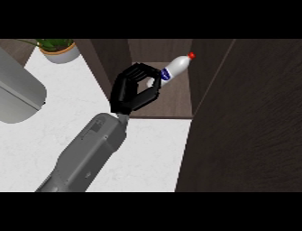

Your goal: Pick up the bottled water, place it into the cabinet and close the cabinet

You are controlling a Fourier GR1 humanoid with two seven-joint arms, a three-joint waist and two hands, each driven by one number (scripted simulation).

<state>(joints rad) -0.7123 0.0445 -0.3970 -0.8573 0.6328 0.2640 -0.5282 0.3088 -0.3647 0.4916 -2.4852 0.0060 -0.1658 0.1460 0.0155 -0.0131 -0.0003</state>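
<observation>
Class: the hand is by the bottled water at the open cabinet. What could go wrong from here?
1. The left hand has let go of the bottled water near its base, and it is tilted; released like this, it might topple on the cabinet shelf.
2. The red cap sits close to the cabinet's side wall; pushing further could knock it.

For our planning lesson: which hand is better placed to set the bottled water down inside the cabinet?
Left. The left hand is in front of the bottled water, which is tilted inside the open cabinet; no right hand shows.
</observation>
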